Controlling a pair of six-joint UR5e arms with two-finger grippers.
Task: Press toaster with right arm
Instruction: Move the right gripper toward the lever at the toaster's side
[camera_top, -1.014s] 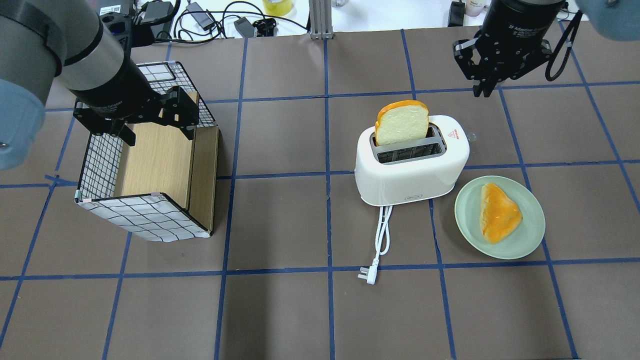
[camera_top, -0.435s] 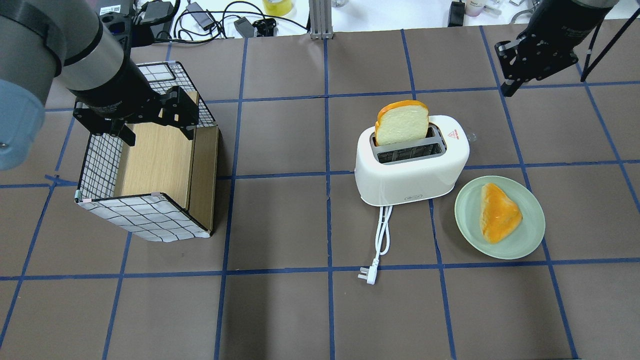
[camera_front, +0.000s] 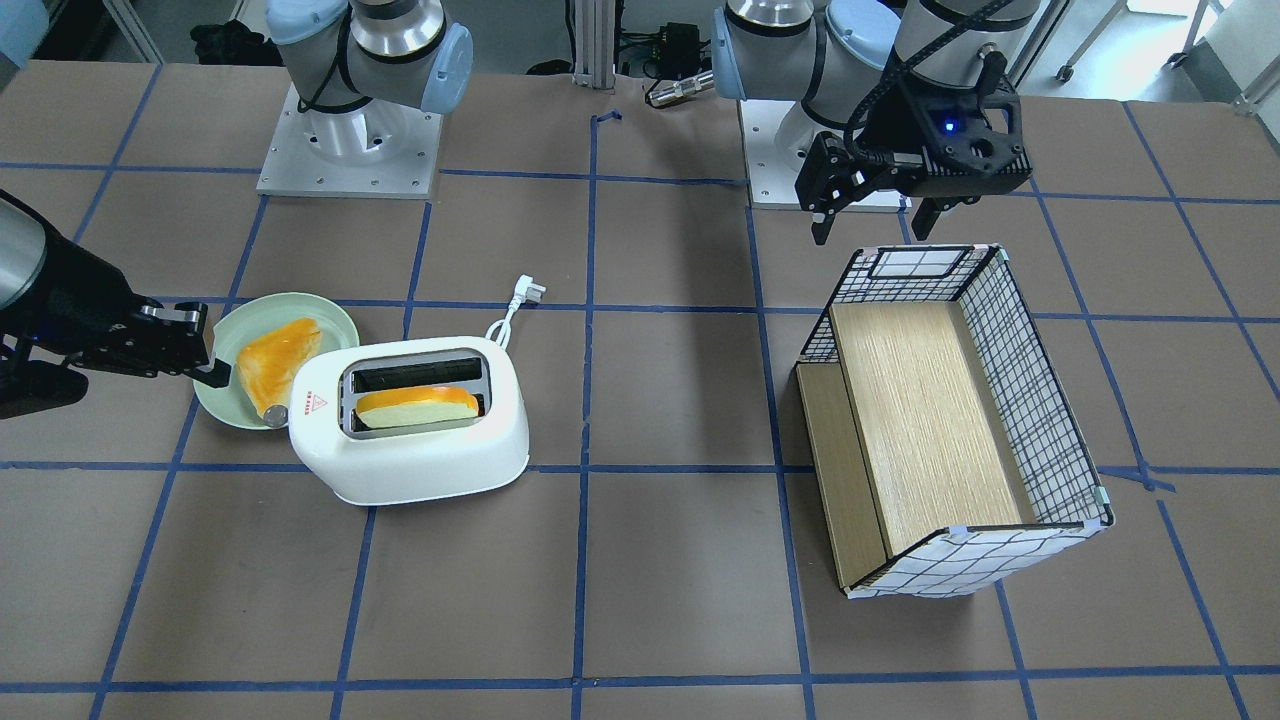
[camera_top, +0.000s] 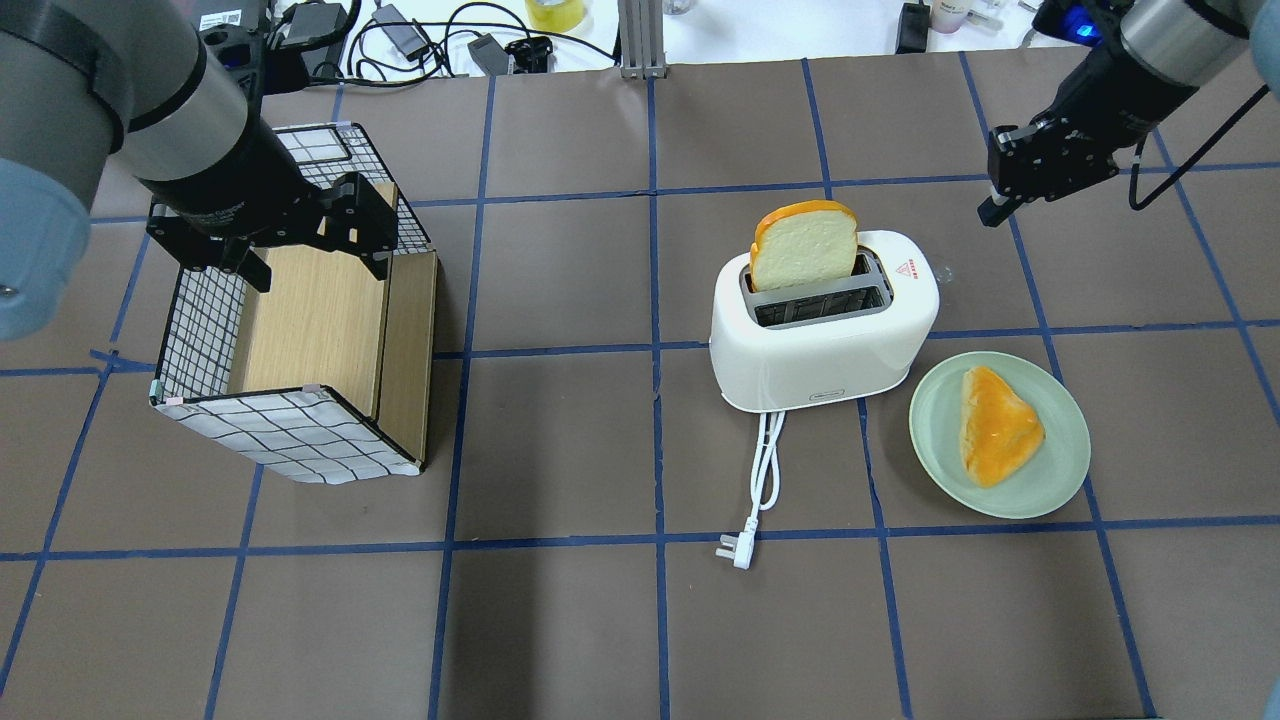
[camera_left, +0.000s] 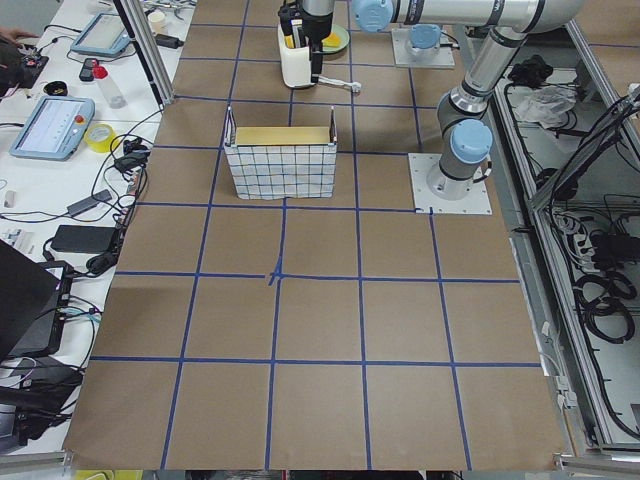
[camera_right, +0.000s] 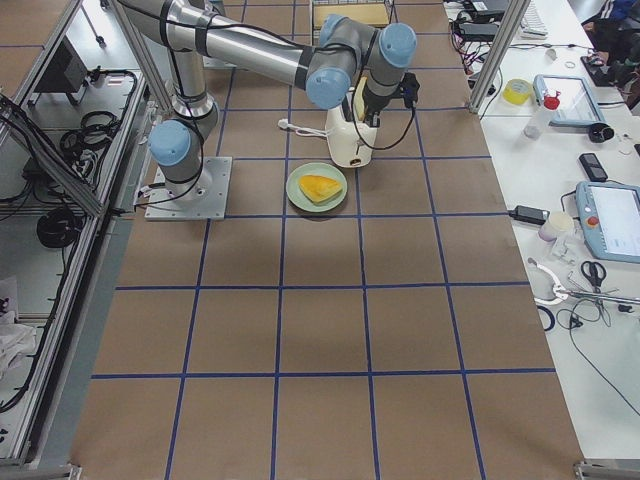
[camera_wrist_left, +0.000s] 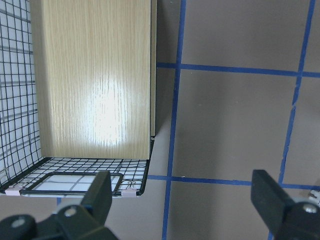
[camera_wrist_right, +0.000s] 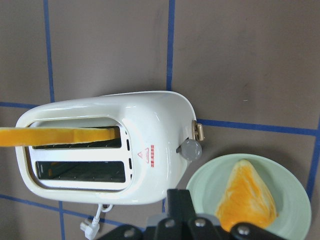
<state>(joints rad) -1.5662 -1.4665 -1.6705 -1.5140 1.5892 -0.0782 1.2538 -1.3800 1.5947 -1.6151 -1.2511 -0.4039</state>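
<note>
The white two-slot toaster (camera_top: 825, 340) stands mid-table with a bread slice (camera_top: 805, 245) upright in its far slot. It also shows in the front-facing view (camera_front: 410, 455) and the right wrist view (camera_wrist_right: 150, 125). Its tan lever (camera_wrist_right: 199, 131) and grey knob (camera_wrist_right: 189, 149) are on the end that faces the green plate. My right gripper (camera_top: 990, 212) is shut and empty. It hangs tilted in the air, right of and beyond the toaster, apart from it. My left gripper (camera_top: 315, 258) is open and empty above the wire basket.
A green plate (camera_top: 1065, 445) with an orange-crusted bread piece (camera_top: 995, 425) sits right of the toaster. The toaster's white cord and plug (camera_top: 765, 470) trail toward me. A wire basket with wooden panels (camera_top: 300, 430) stands at the left. Cables and gear lie beyond the far edge.
My right arm swung to the right and turned its wrist, so the gripper now points slantwise down toward the toaster's end. The left arm, toaster and bread have not moved.
</note>
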